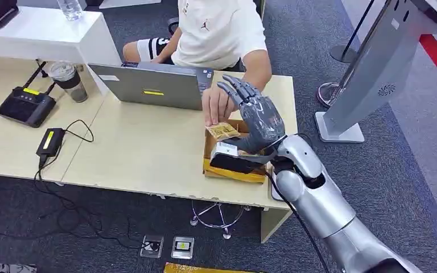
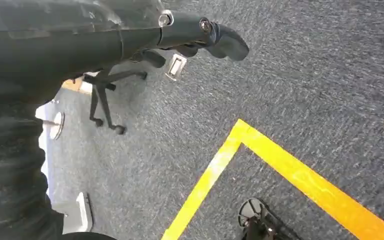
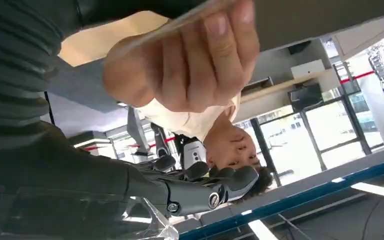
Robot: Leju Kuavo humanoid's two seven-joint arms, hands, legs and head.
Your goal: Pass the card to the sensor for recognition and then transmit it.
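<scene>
Just one card (image 1: 223,131), between person's hand (image 1: 217,107) and right hand (image 1: 260,120).

Bright, even light; blurred wrist views

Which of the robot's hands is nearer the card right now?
The right. The right hand is raised over the desk right beside the card, which a person's hand holds. The left hand hangs down over the carpet, away from the desk.
</scene>
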